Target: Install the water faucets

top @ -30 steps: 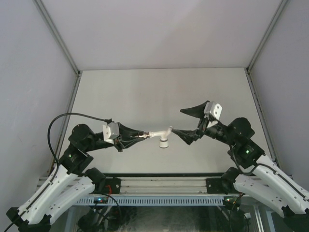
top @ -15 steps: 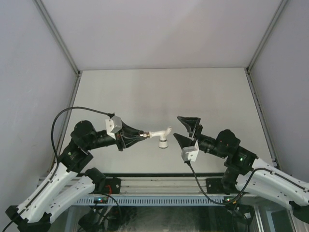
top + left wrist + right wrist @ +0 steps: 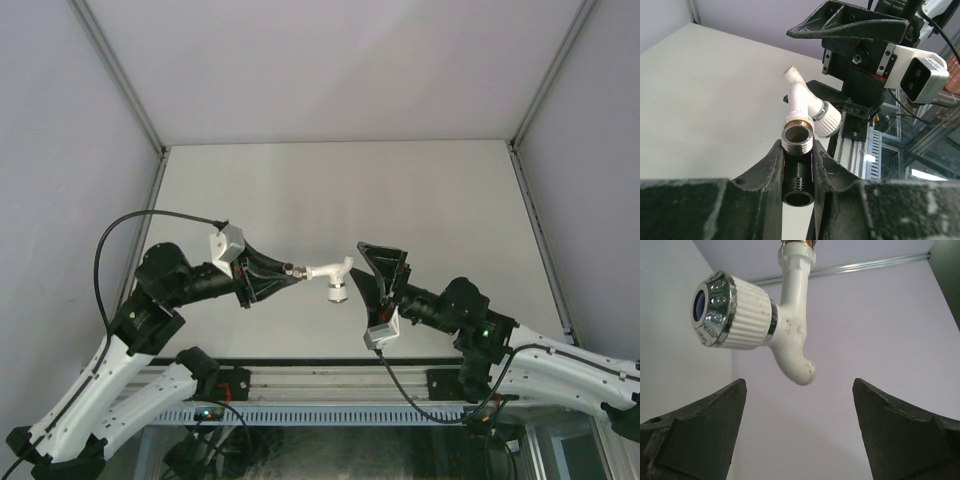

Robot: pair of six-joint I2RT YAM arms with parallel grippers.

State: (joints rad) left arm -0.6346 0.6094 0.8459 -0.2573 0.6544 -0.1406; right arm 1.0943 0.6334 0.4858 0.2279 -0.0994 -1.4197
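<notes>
Your left gripper (image 3: 290,271) is pinched shut on the dark fitting (image 3: 798,183). In the left wrist view, that short black piece sits squeezed between the two fingers (image 3: 767,175), its open bore facing the camera. A silvery threaded collar (image 3: 797,139) sits right at the fingertips in line with it. A thin brass ring comes next, and the white tap (image 3: 325,271) carries on from there. You cannot tell from these views how far the threads are engaged.

From above, the tap sticks out of the left fingertips toward the right arm. It is held up in the air over the near middle of the table (image 3: 300,190), not resting on it. Its ribbed white knob (image 3: 735,310), with a chrome face and a blue centre, branches off one side of the bent body, and the curved spout forms the free end.

Your right gripper (image 3: 370,272) is spread wide and holds nothing. In the right wrist view its two dark fingers (image 3: 695,440) stand far apart at the bottom corners. The tap hangs above the gap between them, spout end nearest, with clear space on both sides. From above, the right fingertips are just beside the tap, apart from it.
</notes>
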